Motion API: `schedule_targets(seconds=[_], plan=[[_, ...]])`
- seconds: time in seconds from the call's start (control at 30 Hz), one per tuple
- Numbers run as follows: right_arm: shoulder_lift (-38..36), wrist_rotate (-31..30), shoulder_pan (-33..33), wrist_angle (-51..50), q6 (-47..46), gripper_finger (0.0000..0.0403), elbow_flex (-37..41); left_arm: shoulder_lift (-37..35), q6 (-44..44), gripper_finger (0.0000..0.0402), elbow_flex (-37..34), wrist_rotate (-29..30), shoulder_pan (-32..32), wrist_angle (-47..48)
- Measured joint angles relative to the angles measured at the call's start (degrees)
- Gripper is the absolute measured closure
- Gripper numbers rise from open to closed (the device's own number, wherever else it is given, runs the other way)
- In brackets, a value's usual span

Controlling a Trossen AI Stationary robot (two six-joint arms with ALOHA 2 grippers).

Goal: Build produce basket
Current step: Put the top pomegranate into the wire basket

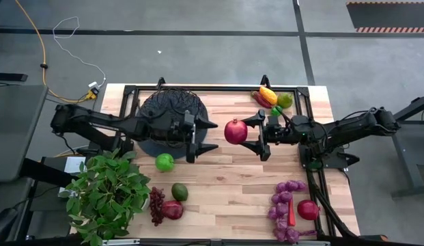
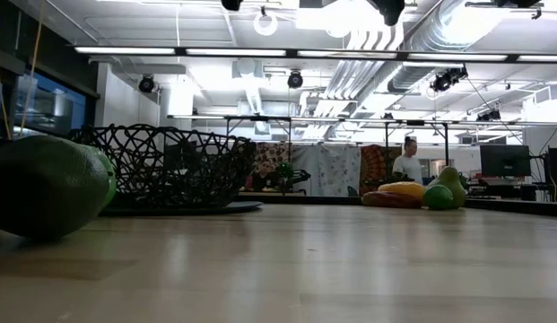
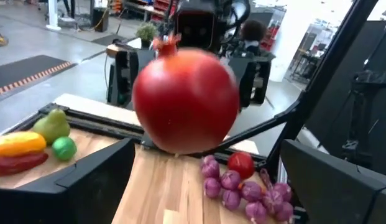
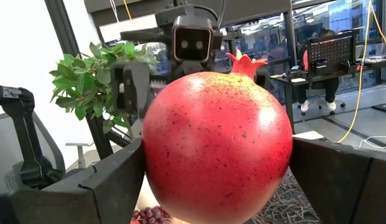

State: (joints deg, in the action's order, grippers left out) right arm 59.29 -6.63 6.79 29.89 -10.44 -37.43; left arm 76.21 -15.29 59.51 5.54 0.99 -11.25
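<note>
1. Basket (image 1: 172, 109) sits at nine o'clock on the counter (image 1: 225, 178), apparently without produce yet.
2. Our left gripper (image 1: 201, 136) hangs released beside it.
3. Our right gripper (image 1: 252, 135) is grasping a pomegranate (image 1: 235, 131) mid-counter; other fruit awaits.

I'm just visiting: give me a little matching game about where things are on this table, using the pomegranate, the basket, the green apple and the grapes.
Things:
1. pomegranate
2. basket
3. green apple
4. grapes

Places:
A. on the wood beside the leafy plant
B. under the left arm
C. held in the right claw
D. at the near left, by a red fruit

Pairs: 1-C, 2-B, 3-A, 4-D
</note>
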Motion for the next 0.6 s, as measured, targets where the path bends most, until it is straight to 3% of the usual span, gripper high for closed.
schedule_targets(seconds=[0.3,0.6], plan=[[0.0,1.27,0.0,1.31,-1.18,0.0066,0.0,6.73,2.37,0.0011,-0.02,0.12,0.24,-14.51],[0.02,3.52,0.0,1.28,-2.61,0.0066,0.0,10.99,3.34,0.0011,-0.02,0.97,0.22,-18.3]])
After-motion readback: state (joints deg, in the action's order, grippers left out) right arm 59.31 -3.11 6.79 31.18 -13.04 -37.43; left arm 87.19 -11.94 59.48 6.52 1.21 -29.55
